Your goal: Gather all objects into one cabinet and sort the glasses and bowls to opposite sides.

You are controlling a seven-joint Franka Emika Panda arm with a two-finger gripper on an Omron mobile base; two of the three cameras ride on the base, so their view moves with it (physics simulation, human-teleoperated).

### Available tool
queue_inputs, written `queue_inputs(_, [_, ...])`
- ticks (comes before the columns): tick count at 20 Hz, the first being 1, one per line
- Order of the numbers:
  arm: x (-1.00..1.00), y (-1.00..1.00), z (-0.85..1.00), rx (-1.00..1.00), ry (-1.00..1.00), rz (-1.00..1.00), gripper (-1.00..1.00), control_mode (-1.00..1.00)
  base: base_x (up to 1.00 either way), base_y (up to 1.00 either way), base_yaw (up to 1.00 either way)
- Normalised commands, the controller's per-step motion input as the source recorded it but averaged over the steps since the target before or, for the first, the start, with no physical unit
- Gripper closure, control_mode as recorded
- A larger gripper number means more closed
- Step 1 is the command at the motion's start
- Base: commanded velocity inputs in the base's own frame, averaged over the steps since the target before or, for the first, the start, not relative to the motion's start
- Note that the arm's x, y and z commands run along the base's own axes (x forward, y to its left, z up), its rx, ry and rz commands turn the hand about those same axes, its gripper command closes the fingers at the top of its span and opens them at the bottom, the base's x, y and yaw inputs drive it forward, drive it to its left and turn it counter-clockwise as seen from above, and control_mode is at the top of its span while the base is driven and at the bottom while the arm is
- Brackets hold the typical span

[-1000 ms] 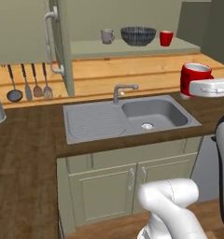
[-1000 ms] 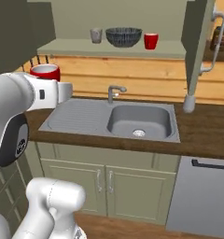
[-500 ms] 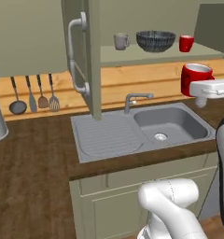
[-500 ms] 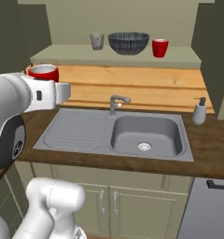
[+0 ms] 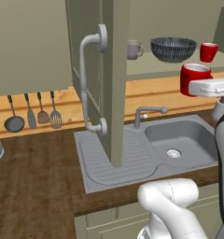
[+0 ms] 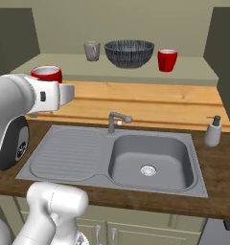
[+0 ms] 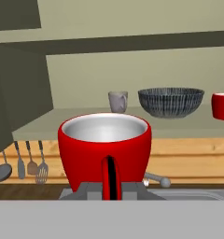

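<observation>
The gripper [image 7: 111,189] sits at the bottom centre of the hand view, its two dark finger tips pressed against the handle of a red mug [image 7: 104,149], which stands upright with its pale inside showing. In the left base view the same held mug [image 5: 194,78] appears at the right edge of the frame, above the sink [image 5: 179,142] and level with the wooden back wall. In the right base view it [image 6: 46,74] sits at the left of the frame, partly behind the white arm. The cabinet [image 6: 193,72] is open, and its pale green shelf runs across the upper part of the right base view. On that shelf, from left to right in the frame, stand a grey mug [image 6: 92,50], a wide dark ribbed bowl [image 6: 129,52] and a second red mug [image 6: 167,60]. The grey mug stands just beside the bowl; the red one stands near it, with a small gap. The held mug is apart from the shelf, in front of it and lower in the frame. An open cabinet door [image 5: 114,84] with a curved grey handle [image 5: 88,79] fills the centre of the left base view. A tap [image 6: 116,120] stands behind the sink, a soap dispenser [image 6: 212,131] at the right of the right base view, and hanging utensils [image 5: 32,112] at the left of the left base view.
</observation>
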Motion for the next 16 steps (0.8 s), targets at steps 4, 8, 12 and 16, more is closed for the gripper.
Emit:
queue_inputs(4, [0.00,0.00,0.00,0.00,0.00,0.00,1.00,1.00,0.39,0.07,-0.02])
queue_inputs(8, [0.00,0.00,0.00,0.00,0.00,0.00,1.00,1.00,0.04,0.00,-0.02])
queue_inputs(12, [0.00,0.00,0.00,0.00,0.00,0.00,1.00,1.00,0.04,0.00,-0.04])
queue_inputs(16, [0.19,0.01,0.24,0.00,-0.07,-0.03,1.00,-1.00,0.02,0.00,-0.01])
